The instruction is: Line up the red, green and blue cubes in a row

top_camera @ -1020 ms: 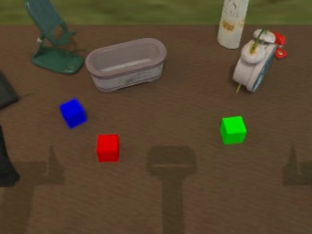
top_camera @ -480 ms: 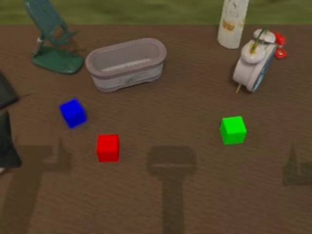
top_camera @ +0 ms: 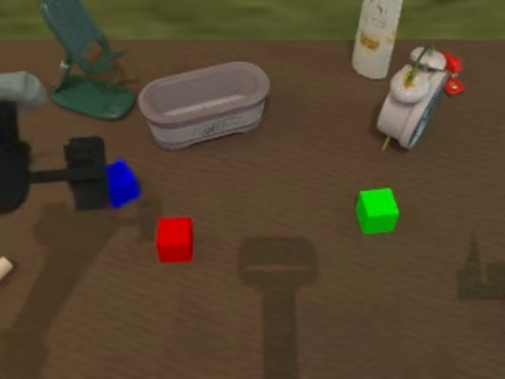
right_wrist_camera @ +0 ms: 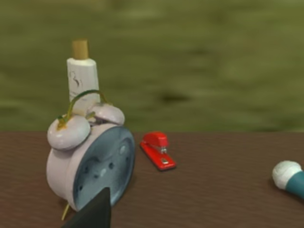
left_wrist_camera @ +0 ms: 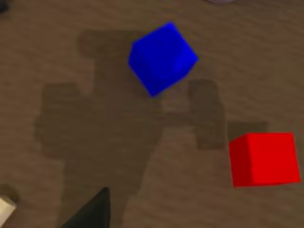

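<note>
The brown table (top_camera: 316, 316) is the biggest thing, and it has lots of bare room along its near side and in the middle. At the back, near the far edge, sit an oval tub (top_camera: 203, 104), a green stand (top_camera: 83, 67), a white bottle (top_camera: 376, 31) and an alarm clock (top_camera: 410, 99) with a small red stapler (top_camera: 452, 79) near its right side. My left arm comes in from the left edge, and the left gripper (top_camera: 85, 174) hangs over the table just beside the blue cube (top_camera: 122, 183), covering its left edge from above. I cannot tell if its fingers are apart or together. The blue cube sits turned a bit on the left side. The red cube (top_camera: 173, 238) is near it, closer to the front, not touching. The green cube (top_camera: 376, 210) sits alone, well apart on the right, with open table all around. My right arm is out of the top view.
</note>
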### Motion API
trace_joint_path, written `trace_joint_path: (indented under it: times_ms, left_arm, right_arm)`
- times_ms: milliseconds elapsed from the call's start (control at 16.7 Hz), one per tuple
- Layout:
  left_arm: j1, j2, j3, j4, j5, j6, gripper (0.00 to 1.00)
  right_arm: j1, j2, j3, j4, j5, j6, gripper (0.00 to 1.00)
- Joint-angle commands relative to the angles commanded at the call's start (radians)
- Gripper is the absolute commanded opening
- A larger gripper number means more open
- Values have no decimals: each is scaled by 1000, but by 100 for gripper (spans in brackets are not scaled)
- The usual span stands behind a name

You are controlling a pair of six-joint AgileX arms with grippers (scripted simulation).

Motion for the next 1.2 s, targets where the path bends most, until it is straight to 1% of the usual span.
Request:
trace_joint_path:
  times_ms: [300,480,600,840,1200]
  left_arm:
    - [-110,508,347,-263,3,-109,100]
    - [-159,736,520,-370,2,-160,100]
    - [-183,844,610,-417,-1,-185,100]
    - [-204,936,695,-453,-4,-207,100]
    - [-199,942,682,-435,-4,-205,100]
  right_arm:
    - [0,0,0,0,0,0,100]
    - [0,0,0,0,0,0,100]
    - [0,0,0,0,0,0,100]
    - [0,0,0,0,0,0,100]
    - [0,0,0,0,0,0,100]
